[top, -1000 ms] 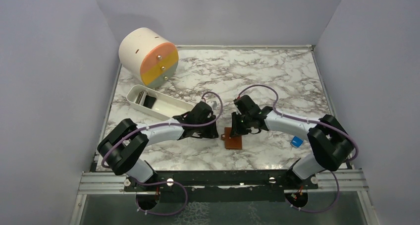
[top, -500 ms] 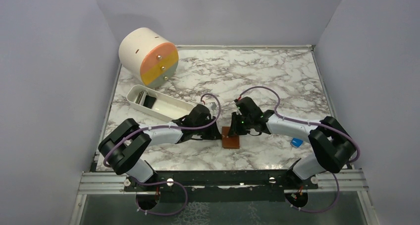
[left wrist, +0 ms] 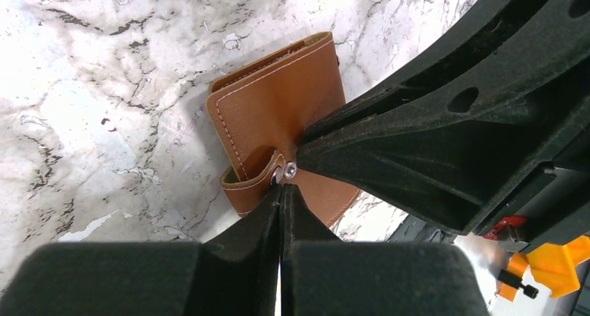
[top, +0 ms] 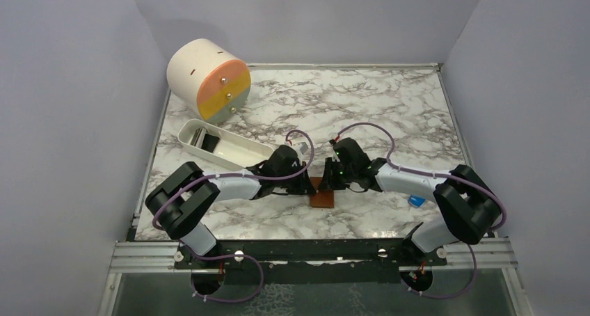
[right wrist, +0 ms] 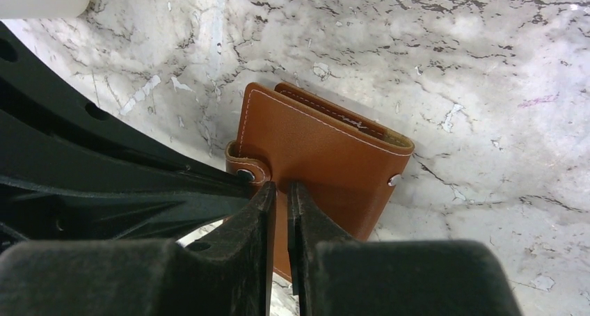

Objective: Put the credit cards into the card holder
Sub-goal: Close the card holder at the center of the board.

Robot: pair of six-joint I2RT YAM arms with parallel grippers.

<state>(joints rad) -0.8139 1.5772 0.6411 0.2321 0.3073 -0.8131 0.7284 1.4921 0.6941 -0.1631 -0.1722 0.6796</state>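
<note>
The card holder [top: 322,199] is a brown folded wallet lying closed on the marble between my two grippers. Its snap tab [left wrist: 273,171] faces my left gripper [left wrist: 281,188], which is shut with its tips against the tab. Whether it pinches the tab, I cannot tell. From the other side, my right gripper [right wrist: 280,186] rests its tips on the wallet's cover [right wrist: 327,149] beside the tab. Its fingers stand almost together with nothing between them. Dark credit cards [top: 210,143] lie in the white tray at the left.
The white oblong tray [top: 240,149] sits behind my left arm. A round cream drum with orange and yellow drawers [top: 209,79] stands at the back left. A small blue block [top: 417,200] lies by my right arm's elbow. Grey walls enclose the table.
My left gripper has slid right to the wallet's tab and shut. My right gripper has stayed low at the cover, and the wallet has shifted slightly left.
</note>
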